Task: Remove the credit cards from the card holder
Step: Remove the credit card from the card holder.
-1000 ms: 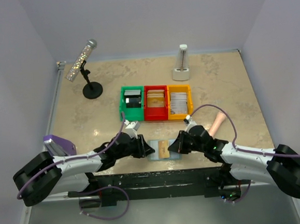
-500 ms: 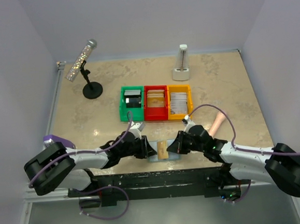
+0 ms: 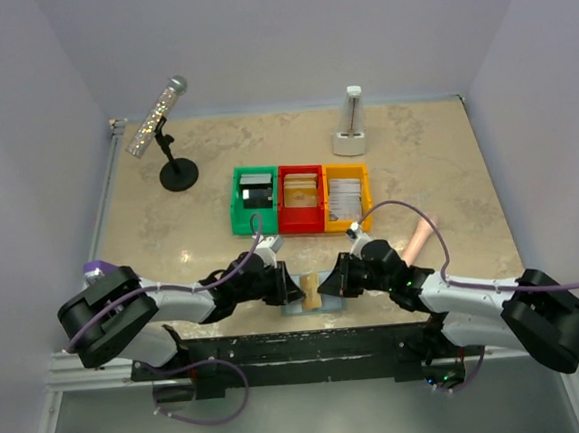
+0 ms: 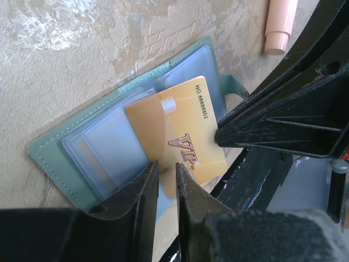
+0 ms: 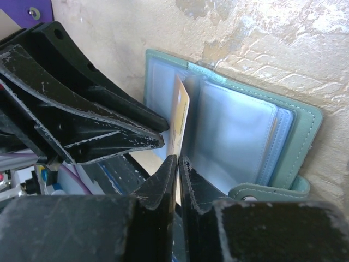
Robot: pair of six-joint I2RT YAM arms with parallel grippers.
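Now a gold plastic credit card [image 4: 180, 131] is jutting from the open pale teal two-panel card holder [image 4: 65, 158].
Left gripper [image 4: 166, 174] is at its edge, fingers still apart; right gripper [image 5: 178, 161], nearly closed, is touching its edge, grip unclear.

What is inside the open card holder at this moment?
A gold VIP card lies over the card holder's clear pockets, which show no other card. Whether its end sits in a pocket, and what lies beneath it, is covered.

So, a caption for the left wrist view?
Gold VIP card partly out of the open teal card holder.
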